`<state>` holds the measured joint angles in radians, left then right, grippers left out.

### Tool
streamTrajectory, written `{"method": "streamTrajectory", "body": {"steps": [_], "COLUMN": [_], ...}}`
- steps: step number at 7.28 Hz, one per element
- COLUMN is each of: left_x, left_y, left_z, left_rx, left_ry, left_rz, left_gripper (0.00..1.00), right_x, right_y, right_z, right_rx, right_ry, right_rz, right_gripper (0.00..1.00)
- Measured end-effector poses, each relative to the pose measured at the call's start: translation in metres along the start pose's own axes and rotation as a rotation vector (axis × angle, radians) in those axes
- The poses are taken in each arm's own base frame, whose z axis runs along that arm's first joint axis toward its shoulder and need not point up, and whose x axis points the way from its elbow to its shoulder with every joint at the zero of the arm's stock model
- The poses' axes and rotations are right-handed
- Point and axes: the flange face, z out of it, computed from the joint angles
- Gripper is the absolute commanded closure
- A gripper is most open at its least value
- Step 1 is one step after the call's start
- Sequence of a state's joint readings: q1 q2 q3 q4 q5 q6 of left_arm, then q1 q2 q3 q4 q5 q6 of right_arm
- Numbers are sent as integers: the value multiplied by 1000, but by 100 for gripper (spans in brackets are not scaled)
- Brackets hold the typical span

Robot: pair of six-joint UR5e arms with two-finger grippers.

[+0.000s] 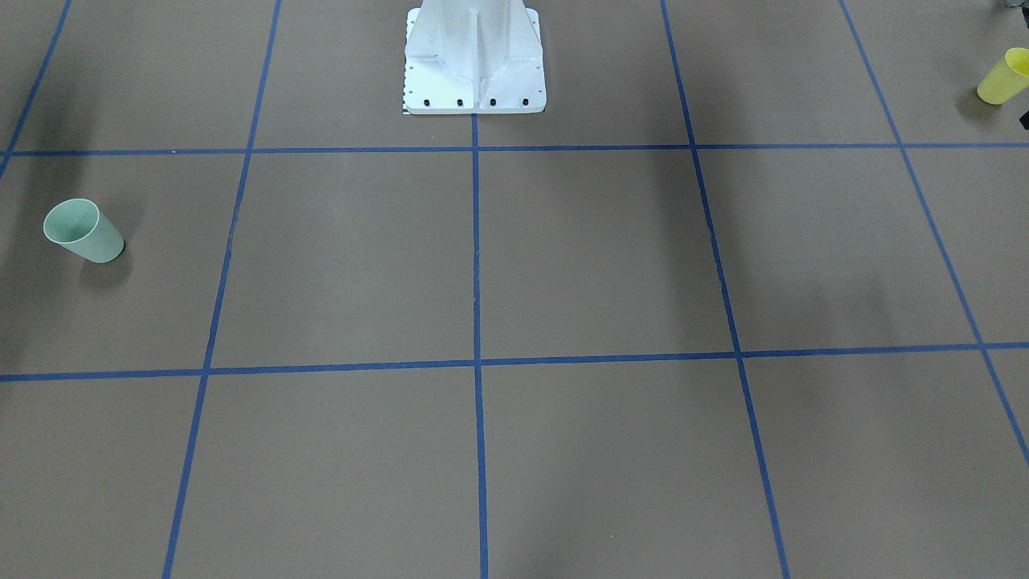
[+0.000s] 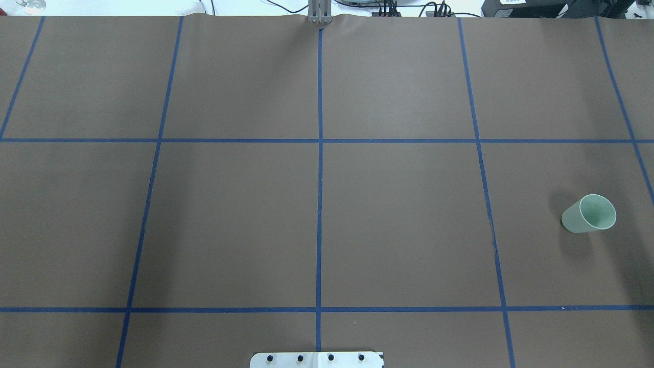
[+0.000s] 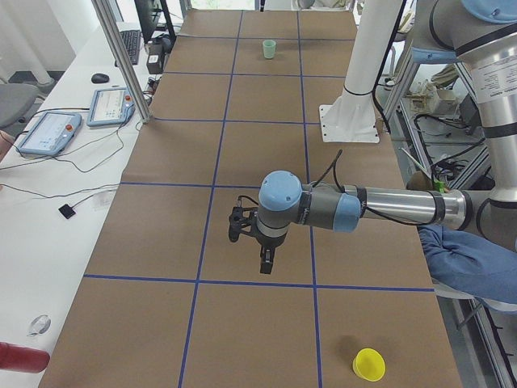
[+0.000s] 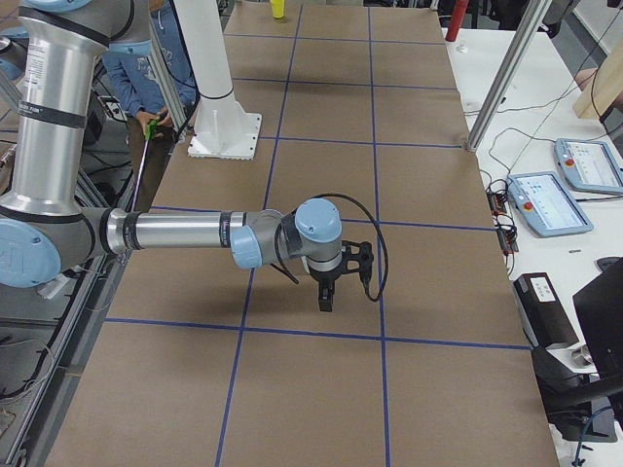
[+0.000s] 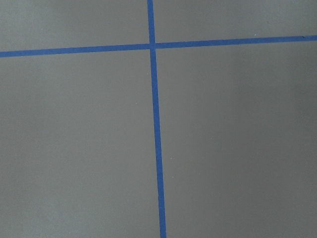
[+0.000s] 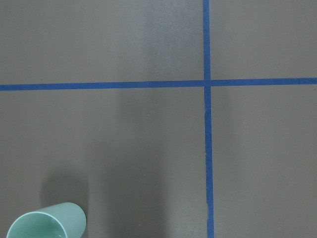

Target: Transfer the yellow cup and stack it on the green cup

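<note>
The green cup [image 1: 83, 231] stands upright on the brown table at the robot's right end; it also shows in the overhead view [image 2: 589, 213], the left side view [image 3: 269, 48] and the right wrist view [image 6: 47, 225]. The yellow cup [image 1: 1005, 76] stands upright at the robot's left end, near the robot-side edge, and also shows in the side views [image 3: 369, 364] [image 4: 278, 8]. My left gripper [image 3: 266, 263] hangs above the table, well away from the yellow cup. My right gripper [image 4: 326, 297] hangs above the table near the green cup's end. Both are open.
The white robot base [image 1: 474, 60] stands at the middle of the robot side. Blue tape lines [image 2: 320, 179] divide the table into squares. Teach pendants [image 3: 113, 105] and cables lie on a white bench beyond the far edge. A metal post [image 3: 121, 56] stands there.
</note>
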<state>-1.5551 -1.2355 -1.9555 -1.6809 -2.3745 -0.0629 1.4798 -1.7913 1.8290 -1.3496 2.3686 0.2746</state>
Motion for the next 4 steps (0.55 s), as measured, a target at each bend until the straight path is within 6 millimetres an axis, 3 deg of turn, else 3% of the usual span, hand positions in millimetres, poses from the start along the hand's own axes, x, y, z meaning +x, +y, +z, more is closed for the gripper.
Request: {"method": "streamTrajectory", "body": {"steps": [4], "left_x": [-16], "left_y": [4], "left_z": [15], "left_rx": [-29], "left_ry": [-10], "left_rz": [-24], "left_gripper": [0], "right_x": [-2], "right_y": [0], "right_z": [0], "right_rx": [0], "right_ry": [-14], "right_rz": [-4], "right_gripper": [0]}}
